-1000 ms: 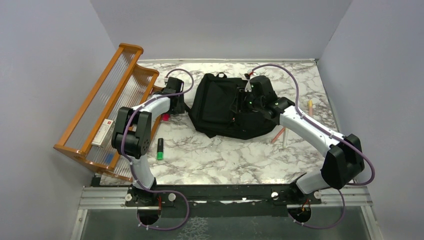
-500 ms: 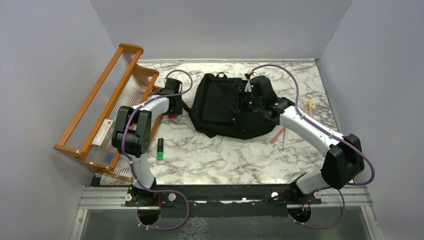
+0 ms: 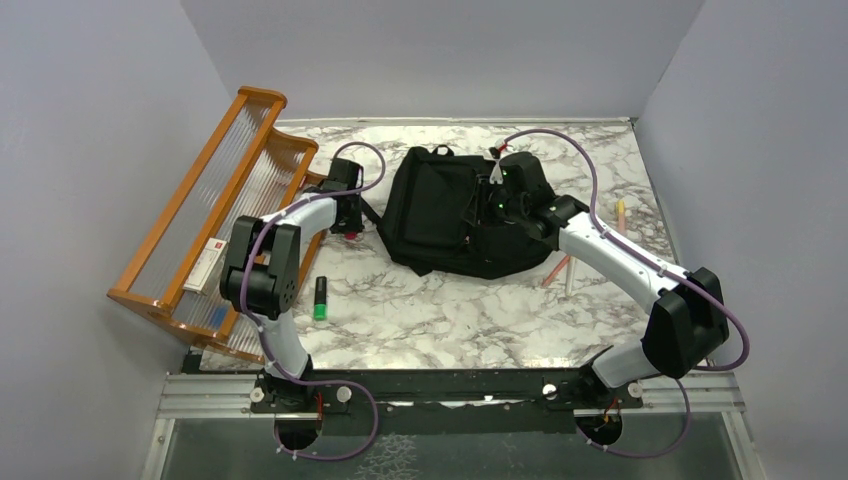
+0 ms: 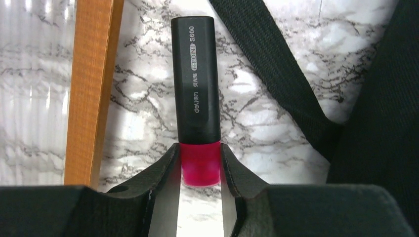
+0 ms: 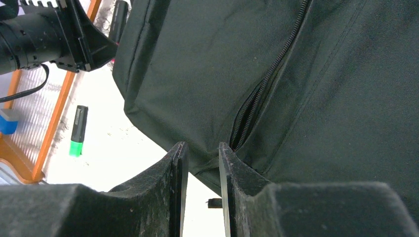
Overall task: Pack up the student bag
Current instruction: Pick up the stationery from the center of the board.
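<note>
Pick-up step: pink highlighter [image 4: 196,98] clamped at pink end by left fingers [image 3: 346,222], left of student bag [image 3: 430,210] lying mid-desk. Right fingers [image 3: 476,214] nearly closed at zip mouth; hold cannot be told. Next: highlighter to be lifted, carried right into opening

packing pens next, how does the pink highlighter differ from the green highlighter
The pink highlighter has a pink end; the green highlighter has a green one. The pink one lies between the left end effector's fingers, beside the rack; the green one lies alone, nothing touching it. Both have black bodies and lie flat on the marble table.
</note>
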Motion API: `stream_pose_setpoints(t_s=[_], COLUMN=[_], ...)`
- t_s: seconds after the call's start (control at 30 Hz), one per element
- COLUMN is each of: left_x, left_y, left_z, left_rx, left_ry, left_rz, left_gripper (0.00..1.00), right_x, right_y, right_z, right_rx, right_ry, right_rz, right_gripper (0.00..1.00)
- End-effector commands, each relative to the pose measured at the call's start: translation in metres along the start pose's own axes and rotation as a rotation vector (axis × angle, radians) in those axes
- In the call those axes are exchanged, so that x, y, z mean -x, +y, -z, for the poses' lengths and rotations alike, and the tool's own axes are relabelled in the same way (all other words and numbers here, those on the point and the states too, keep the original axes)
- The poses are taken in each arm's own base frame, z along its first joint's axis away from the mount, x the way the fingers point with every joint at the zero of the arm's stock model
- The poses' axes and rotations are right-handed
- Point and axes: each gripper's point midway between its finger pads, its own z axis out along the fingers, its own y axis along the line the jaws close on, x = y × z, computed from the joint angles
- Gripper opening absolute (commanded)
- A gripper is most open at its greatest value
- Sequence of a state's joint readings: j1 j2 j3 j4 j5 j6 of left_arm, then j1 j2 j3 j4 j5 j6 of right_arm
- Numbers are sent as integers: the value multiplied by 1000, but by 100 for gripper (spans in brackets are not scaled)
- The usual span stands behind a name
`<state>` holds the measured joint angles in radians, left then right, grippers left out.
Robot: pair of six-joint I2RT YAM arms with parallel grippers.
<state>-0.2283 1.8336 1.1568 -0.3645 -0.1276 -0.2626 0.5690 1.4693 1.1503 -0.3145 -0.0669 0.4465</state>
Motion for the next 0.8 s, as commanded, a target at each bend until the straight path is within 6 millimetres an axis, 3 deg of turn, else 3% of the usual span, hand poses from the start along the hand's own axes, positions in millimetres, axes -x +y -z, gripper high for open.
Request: stream_pose_setpoints(t_s=[0.0,0.17,0.33,0.53,0.7,0.77], left_x=[19,68,96,85,63,57], left_y=[-6,-18,-69,-134,-184,-195], left_z=[35,90,157,211,236,239], left_rx=[-52,-140,-452,-726,-857,-892], left_ry=[-64,-254,-423,-477,-471,-463], left_rz=[-4,-13,-154,-271,-317,-317], left_gripper=[24,22,14,11,11,11], right_x=[19,44,75,107,119,118], right_y=[5,22,50,80,78,77], right_z=[6,13,22,39,35,31], right_rx=[0,58,191,352,336,325], right_ry=[-73,-154,-236,-330,-357,-350], right_rz=[-29,-124,-230,-335,-388,-392], right_gripper=[33,34,45,54,58,58])
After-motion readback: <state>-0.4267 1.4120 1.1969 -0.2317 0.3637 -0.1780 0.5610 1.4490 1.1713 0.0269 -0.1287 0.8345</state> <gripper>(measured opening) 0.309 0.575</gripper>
